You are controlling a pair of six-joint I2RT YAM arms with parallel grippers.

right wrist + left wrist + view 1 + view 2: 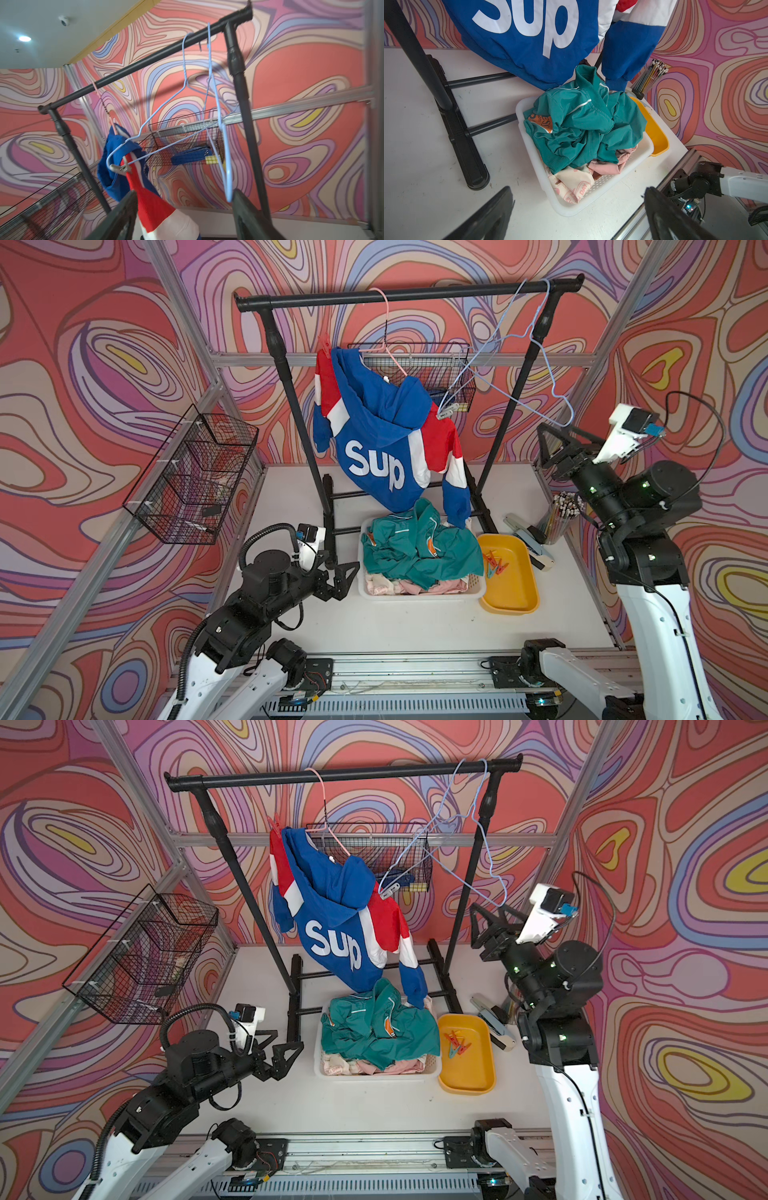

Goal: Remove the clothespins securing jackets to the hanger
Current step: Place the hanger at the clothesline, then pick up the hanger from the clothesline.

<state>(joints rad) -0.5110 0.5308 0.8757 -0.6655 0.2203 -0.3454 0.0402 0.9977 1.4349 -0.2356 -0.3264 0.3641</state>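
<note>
The blue-red-white "Sup" jacket (374,448) hangs crooked on a pink hanger (387,329) on the black rail. A coral-red clothespin (325,344) grips its upper left shoulder. A grey clothespin (448,411) (120,168) pins it to a blue hanger (166,104). My right gripper (559,432) (184,192) is open, and the low corner of a second blue hanger (227,187) hangs just inside one finger. The teal jacket (415,549) lies over the pink jacket (399,587) in a white basket (562,207). My left gripper (343,566) (577,189) is open beside that basket.
A yellow tray (513,593) right of the basket holds several loose clothespins (495,564). A pencil cup (561,516) and a stapler (536,549) stand at the table's right edge. Wire baskets hang on the left frame (195,477) and behind the rack (432,369).
</note>
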